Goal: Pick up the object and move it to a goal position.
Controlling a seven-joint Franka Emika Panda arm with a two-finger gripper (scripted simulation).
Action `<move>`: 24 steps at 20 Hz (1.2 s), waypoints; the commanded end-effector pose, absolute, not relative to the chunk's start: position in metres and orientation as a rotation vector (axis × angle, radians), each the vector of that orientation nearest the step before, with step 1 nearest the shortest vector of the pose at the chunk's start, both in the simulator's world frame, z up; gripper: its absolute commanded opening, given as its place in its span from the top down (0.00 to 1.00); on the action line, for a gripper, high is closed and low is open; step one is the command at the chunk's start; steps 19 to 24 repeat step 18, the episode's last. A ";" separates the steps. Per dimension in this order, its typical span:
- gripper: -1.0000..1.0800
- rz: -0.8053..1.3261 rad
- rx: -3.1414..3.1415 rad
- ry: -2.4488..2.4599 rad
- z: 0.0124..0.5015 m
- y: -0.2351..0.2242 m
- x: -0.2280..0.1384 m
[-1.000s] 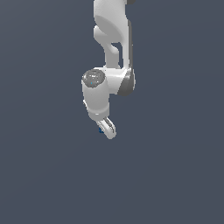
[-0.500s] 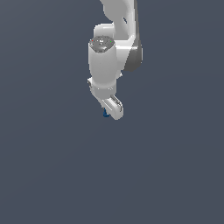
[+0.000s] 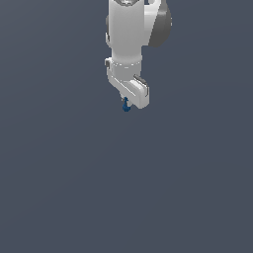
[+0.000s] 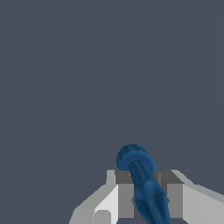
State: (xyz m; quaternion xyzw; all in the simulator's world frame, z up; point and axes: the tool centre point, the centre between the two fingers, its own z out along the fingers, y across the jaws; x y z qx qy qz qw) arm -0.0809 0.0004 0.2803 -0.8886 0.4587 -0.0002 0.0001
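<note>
The pincer (image 4: 142, 192) pinches the blue object (image 4: 142, 183), which sits between its two fingers and sticks out past the tips. In the exterior view the object (image 3: 126, 105) hangs just under the white hand. So the pick-up seems done; the carry to the goal is left, and no goal mark is visible. Compared with a second ago, the arm now stands higher in the exterior view and the object is still visible in the grip.

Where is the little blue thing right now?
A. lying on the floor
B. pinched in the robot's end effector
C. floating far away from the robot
B: in the wrist view the blue object sits between the two fingers of the end effector.
</note>
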 end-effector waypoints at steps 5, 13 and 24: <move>1.00 -0.002 -2.793 1.443 0.328 0.016 -0.106; 1.00 -0.002 -2.793 1.442 0.364 0.029 -0.124; 1.00 -0.001 -2.792 1.441 0.370 0.031 -0.126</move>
